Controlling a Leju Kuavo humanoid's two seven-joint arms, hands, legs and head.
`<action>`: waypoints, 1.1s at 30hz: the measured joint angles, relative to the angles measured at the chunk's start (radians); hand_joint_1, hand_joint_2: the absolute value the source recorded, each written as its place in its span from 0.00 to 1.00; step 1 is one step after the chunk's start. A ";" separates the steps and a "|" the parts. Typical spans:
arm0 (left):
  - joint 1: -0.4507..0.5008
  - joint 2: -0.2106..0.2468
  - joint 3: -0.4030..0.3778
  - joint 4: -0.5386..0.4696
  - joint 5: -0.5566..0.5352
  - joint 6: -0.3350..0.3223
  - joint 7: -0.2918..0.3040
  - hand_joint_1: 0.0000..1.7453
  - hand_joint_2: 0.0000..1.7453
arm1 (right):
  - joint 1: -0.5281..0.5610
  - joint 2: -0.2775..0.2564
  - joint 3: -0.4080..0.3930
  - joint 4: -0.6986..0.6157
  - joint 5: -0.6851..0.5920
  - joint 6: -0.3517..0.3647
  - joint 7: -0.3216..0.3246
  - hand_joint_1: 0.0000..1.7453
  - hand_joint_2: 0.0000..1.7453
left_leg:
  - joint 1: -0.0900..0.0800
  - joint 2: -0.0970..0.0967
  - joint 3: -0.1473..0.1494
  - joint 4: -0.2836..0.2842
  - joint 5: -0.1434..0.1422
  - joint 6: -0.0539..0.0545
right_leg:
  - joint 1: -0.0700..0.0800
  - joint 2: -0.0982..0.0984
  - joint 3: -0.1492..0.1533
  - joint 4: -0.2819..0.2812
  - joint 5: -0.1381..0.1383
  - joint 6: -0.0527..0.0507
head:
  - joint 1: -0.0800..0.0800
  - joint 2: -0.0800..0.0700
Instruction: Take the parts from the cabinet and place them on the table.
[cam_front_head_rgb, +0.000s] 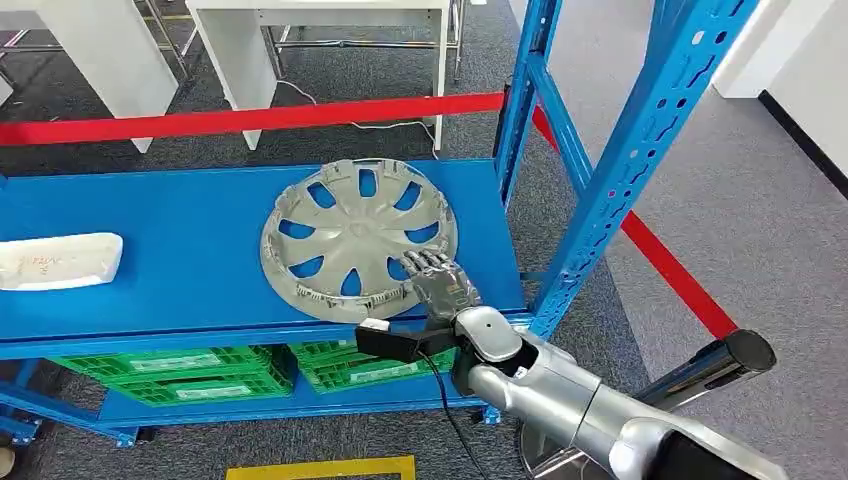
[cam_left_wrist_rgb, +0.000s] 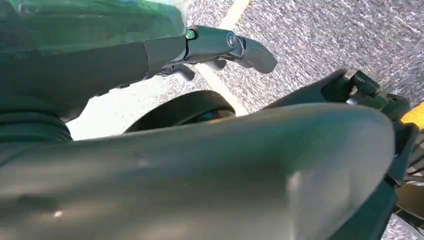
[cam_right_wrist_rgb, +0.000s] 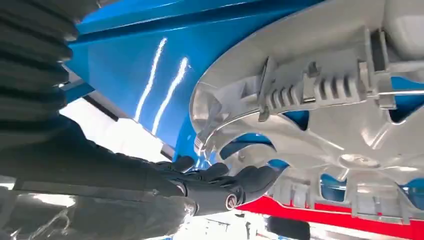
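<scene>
Grey carpet underfoot, a red barrier tape (cam_front_head_rgb: 250, 120) running behind a blue steel rack (cam_front_head_rgb: 640, 150).

Left to right on the blue shelf (cam_front_head_rgb: 170, 230): one white flat part (cam_front_head_rgb: 58, 261) near the left end, then one silver wheel cover (cam_front_head_rgb: 355, 235) lying inner face up, well apart from it. Below the shelf, two stacks of green crates (cam_front_head_rgb: 240, 368) side by side. White table legs (cam_front_head_rgb: 240, 60) stand beyond the tape.

Right hand (cam_front_head_rgb: 437, 280) rests over the near right rim of the wheel cover, fingers laid on it; from the wrist view the dark fingers (cam_right_wrist_rgb: 240, 180) sit over the rim edge (cam_right_wrist_rgb: 210, 135). Whether they have closed on it, I cannot tell. Left hand (cam_left_wrist_rgb: 220, 47) hangs by the floor, fingers loosely extended, holding nothing.

Judgement: the step is securing the cover. The rim is thin and clip-studded, so fingers should hook under it with the thumb pressing above, then lift level to keep it from sliding off the shelf edge or catching the upright.
</scene>
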 joint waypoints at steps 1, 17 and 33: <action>0.002 -0.001 0.001 0.000 0.004 -0.001 -0.002 0.00 0.00 | 0.002 -0.002 0.000 -0.005 -0.005 0.002 0.002 0.00 1.00 | 0.000 0.000 0.000 0.000 0.000 -0.001 | 0.000 0.000 0.000 0.000 0.000 0.000 | 0.000 0.000; 0.021 -0.011 0.006 0.011 0.048 -0.043 0.007 0.00 0.00 | 0.053 -0.032 0.002 -0.029 -0.079 0.011 0.026 1.00 1.00 | 0.000 0.000 0.000 0.000 -0.001 -0.001 | 0.000 0.000 0.001 0.000 0.000 0.000 | 0.000 0.000; 0.022 -0.011 0.012 0.017 0.060 -0.042 0.010 0.00 0.00 | 0.050 -0.038 -0.002 -0.034 -0.097 -0.005 0.016 1.00 1.00 | 0.000 0.000 0.005 0.000 -0.002 -0.001 | 0.000 0.000 0.005 -0.001 -0.001 0.001 | 0.000 0.000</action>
